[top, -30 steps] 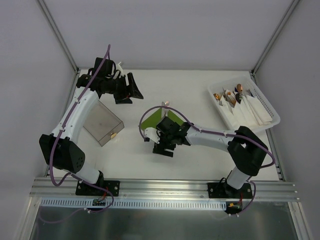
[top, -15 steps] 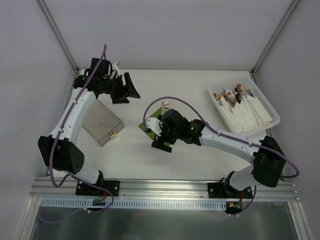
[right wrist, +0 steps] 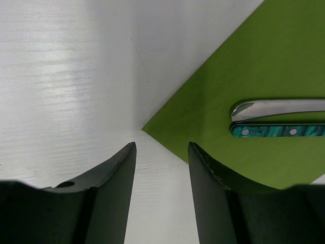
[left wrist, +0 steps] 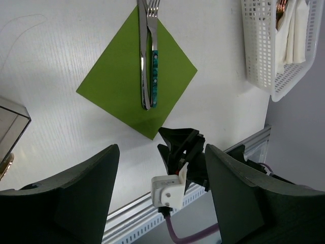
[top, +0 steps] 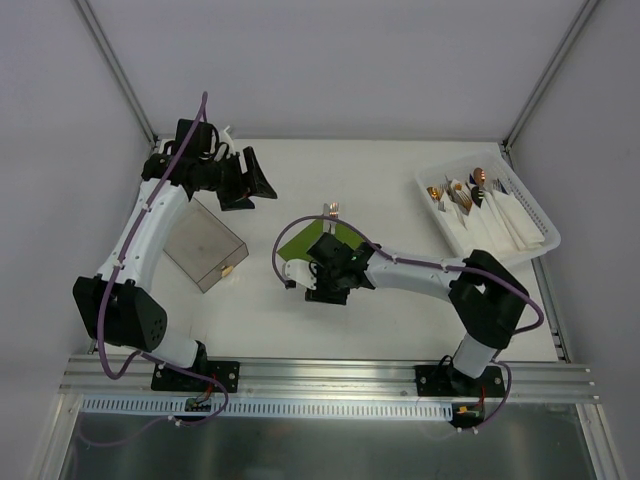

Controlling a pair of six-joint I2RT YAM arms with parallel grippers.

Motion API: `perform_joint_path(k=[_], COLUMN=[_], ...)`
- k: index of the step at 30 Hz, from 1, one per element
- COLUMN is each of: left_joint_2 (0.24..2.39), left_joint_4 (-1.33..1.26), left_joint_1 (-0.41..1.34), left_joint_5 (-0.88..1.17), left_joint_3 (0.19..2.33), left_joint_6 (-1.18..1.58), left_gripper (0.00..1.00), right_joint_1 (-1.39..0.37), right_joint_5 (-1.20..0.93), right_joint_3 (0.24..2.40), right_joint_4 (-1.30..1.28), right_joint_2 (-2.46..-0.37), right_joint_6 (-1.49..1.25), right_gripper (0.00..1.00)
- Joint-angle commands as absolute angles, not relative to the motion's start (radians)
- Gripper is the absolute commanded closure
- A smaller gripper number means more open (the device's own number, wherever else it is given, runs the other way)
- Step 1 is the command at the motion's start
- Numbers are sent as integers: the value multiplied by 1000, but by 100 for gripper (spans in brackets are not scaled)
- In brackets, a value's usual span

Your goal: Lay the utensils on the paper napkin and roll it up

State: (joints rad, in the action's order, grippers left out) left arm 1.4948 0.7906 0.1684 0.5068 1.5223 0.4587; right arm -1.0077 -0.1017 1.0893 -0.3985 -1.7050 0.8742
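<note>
Table (top: 400,180): white, with the paper napkin (left wrist: 114,89) about mid-surface. The napkin serves as reference for all that follows.

Basket (top: 545,232): white mesh, well off to the napkin's right. It holds white folded napkins (top: 500,225) and copper-tipped cutlery (top: 477,178).

Clear box (top: 205,248): left of the napkin, near but apart.

Paper napkin: olive-green square, flat on the table, turned corner-on like a diamond.

Left gripper (left wrist: 161,152): raised, back and to the left of the napkin, well apart from it. Jaws spread wide, nothing between them.

Right gripper (right wrist: 161,193): low at the napkin's near corner. Jaws only part-way apart, with that corner lying just ahead of the gap – nothing pinched.

Utensils (left wrist: 147,61): two pieces side by side on the napkin (one all silver, one teal-handled), laid along its diagonal. Their heads overshoot the far corner onto bare table – the handle ends stop short of the near corner.
</note>
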Motion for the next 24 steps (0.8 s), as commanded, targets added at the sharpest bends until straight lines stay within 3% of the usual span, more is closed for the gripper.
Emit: perform_joint_path(k=[1, 16, 24], left_joint_2=[1470, 1483, 1479], left_joint_4=[784, 784, 784], left_joint_1=[153, 133, 117], left_joint_5=[537, 543, 546], left_joint_3=[1539, 1534, 1528], left_joint_6=[440, 433, 430], left_gripper=[31, 30, 31], right_joint_1=[-1009, -994, -985], right_joint_5=[-104, -118, -147], right_joint_3=[1126, 1129, 1149], right_joint_4=[-377, -325, -331], right_joint_2=[-1735, -1798, -1836], right_joint_6=[910, 913, 911], right_gripper=[52, 45, 56])
